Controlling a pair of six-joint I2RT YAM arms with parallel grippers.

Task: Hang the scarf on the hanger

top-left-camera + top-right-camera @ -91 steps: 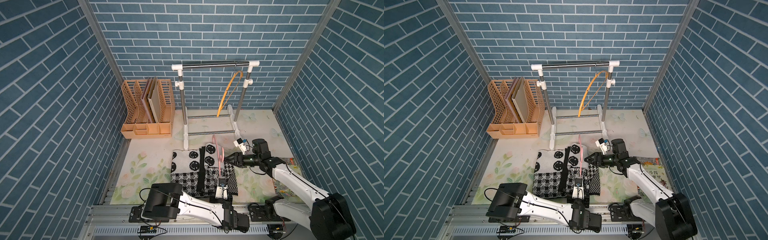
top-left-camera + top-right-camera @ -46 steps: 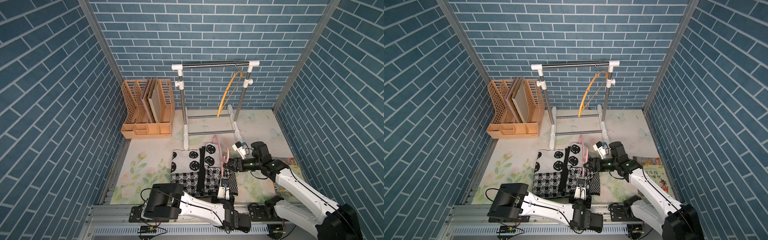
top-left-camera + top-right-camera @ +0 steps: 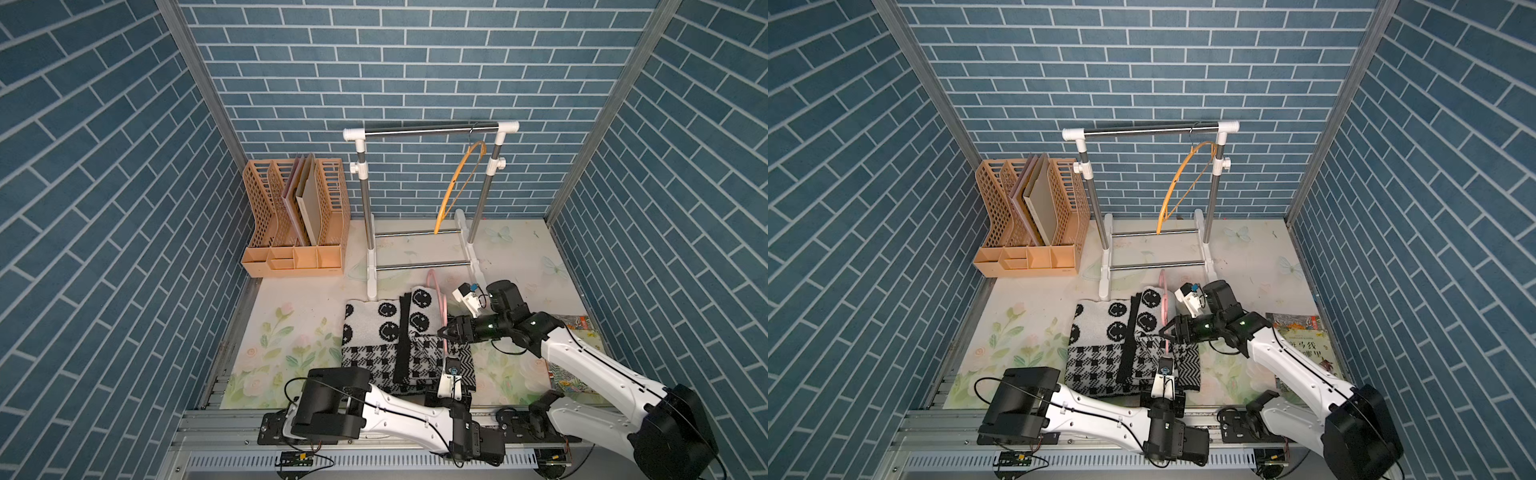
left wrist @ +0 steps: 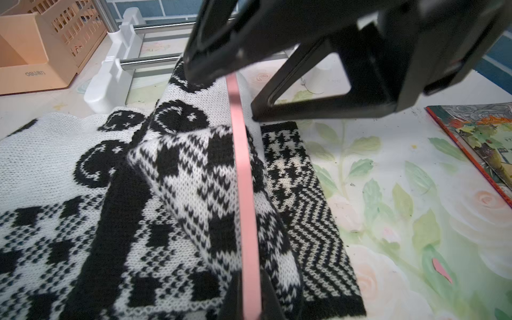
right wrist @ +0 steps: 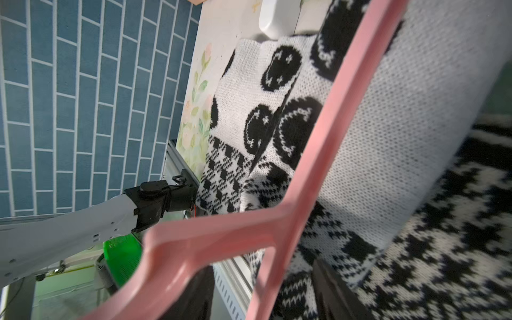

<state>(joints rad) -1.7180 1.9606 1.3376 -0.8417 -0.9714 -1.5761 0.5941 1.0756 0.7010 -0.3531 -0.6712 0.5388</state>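
In both top views the scarf (image 3: 380, 332) (image 3: 1108, 332) lies folded on the mat (image 3: 286, 332), before the rack (image 3: 432, 129). The hanger (image 3: 436, 291) rises on edge over the scarf's right side. The left gripper (image 3: 451, 365) is clamped on its near end, and the right gripper (image 3: 442, 332) reaches it from the side.

Left wrist: the hanger (image 4: 243, 171) crosses a raised scarf (image 4: 194, 177) fold. The right gripper (image 4: 224, 97) straddles it, jaws apart.

Right wrist: the hanger (image 5: 304, 180) stands just before the scarf (image 5: 374, 133).

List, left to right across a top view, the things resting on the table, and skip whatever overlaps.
From the left: tan file organizer → black-and-white scarf → picture book.
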